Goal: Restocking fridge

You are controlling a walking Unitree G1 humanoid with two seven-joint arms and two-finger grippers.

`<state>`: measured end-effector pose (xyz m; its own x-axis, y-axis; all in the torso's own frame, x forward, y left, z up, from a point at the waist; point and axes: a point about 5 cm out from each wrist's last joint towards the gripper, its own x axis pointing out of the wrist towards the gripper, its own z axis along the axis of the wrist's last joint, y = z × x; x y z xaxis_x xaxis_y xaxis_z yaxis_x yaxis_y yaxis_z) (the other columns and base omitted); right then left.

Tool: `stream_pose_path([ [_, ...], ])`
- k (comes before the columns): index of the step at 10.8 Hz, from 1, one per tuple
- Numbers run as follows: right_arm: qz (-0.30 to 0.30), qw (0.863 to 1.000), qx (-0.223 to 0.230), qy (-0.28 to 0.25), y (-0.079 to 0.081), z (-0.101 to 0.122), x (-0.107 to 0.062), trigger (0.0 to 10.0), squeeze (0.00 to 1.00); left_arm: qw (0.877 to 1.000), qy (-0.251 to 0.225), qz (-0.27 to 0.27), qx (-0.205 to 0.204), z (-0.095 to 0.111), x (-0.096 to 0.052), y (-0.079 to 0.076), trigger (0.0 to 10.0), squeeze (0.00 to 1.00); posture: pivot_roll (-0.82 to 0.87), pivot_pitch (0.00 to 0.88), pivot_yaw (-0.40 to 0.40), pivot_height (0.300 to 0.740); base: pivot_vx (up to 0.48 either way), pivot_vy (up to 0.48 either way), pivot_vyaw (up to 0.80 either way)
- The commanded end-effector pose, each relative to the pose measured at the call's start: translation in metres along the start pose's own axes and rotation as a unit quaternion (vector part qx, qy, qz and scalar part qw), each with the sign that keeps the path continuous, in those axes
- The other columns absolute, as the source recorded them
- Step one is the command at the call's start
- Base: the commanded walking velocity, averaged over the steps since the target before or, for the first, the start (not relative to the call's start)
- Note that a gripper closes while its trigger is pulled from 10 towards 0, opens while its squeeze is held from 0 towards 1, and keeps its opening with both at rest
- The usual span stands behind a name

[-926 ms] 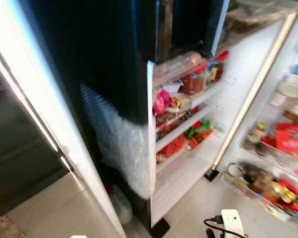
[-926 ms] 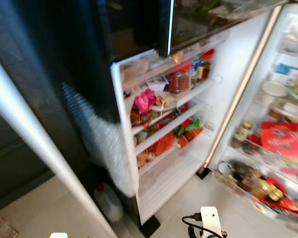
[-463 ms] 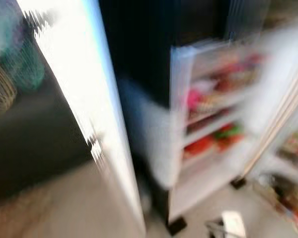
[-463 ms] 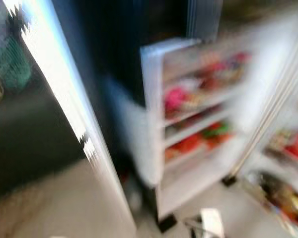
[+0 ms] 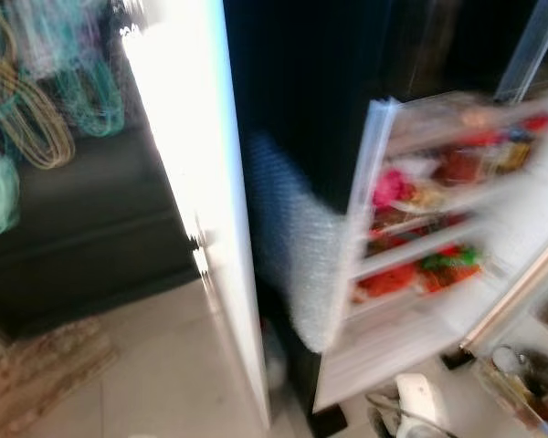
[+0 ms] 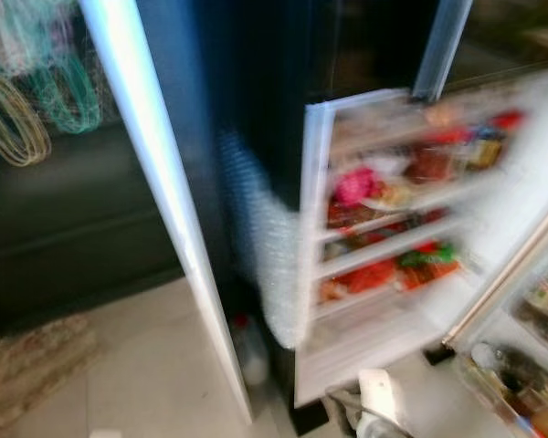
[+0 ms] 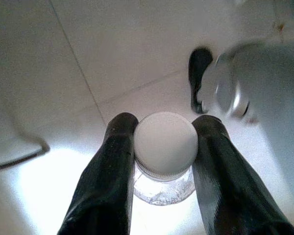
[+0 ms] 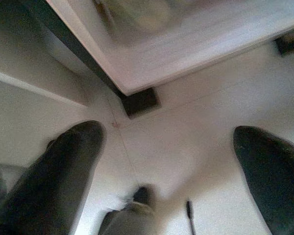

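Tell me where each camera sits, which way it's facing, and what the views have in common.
Left and right eye views: on the head, looking forward and down at the open fridge door shelves, blurred.
Left wrist view: along the left hand, shut on a white-capped bottle above the tiled floor.
Right wrist view: along the open right hand, down at the floor and fridge base.
Shared: both wrist views show the floor.

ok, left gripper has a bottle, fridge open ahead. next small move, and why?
Probably stop turning and face the open fridge door shelves before lifting anything. The head views are blurred. The left gripper is shut on the clear white-capped bottle above the pale tiled floor; the right gripper hangs open.
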<state>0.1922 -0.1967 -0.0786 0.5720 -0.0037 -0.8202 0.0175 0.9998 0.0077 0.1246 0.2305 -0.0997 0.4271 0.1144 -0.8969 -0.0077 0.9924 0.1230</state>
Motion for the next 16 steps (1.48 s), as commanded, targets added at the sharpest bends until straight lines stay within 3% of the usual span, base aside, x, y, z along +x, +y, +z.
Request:
stream_pose_path([
  [1,-0.016,0.999,0.004,0.027,-0.0125,-0.0171,-0.0043,10.0,0.0,1.0,-0.006,-0.003,0.011,0.0051,0.0009,-0.0022,10.0,0.0,-0.08,0.0,0.023,0.74,0.0,-0.319,0.0],
  [4,-0.017,0.999,-0.009,0.028,-0.0124,-0.017,-0.0043,10.0,0.0,1.0,-0.006,-0.005,0.017,0.005,0.0008,-0.0022,10.0,0.0,-0.08,0.0,0.027,0.74,0.0,-0.36,0.45],
  [10,-0.021,0.999,0.006,0.033,-0.0107,-0.0212,-0.0047,10.0,0.0,0.999,-0.007,-0.011,0.032,0.0038,0.0004,-0.0016,10.0,0.0,-0.09,0.0,0.038,0.74,0.0,-0.361,0.0],
  [16,-0.035,0.999,0.004,0.03,-0.0116,-0.0156,-0.0035,10.0,0.0,1.0,-0.018,-0.015,0.02,0.0101,0.001,-0.001,10.0,0.0,-0.07,0.0,0.028,0.74,0.0,-0.359,0.0],
])
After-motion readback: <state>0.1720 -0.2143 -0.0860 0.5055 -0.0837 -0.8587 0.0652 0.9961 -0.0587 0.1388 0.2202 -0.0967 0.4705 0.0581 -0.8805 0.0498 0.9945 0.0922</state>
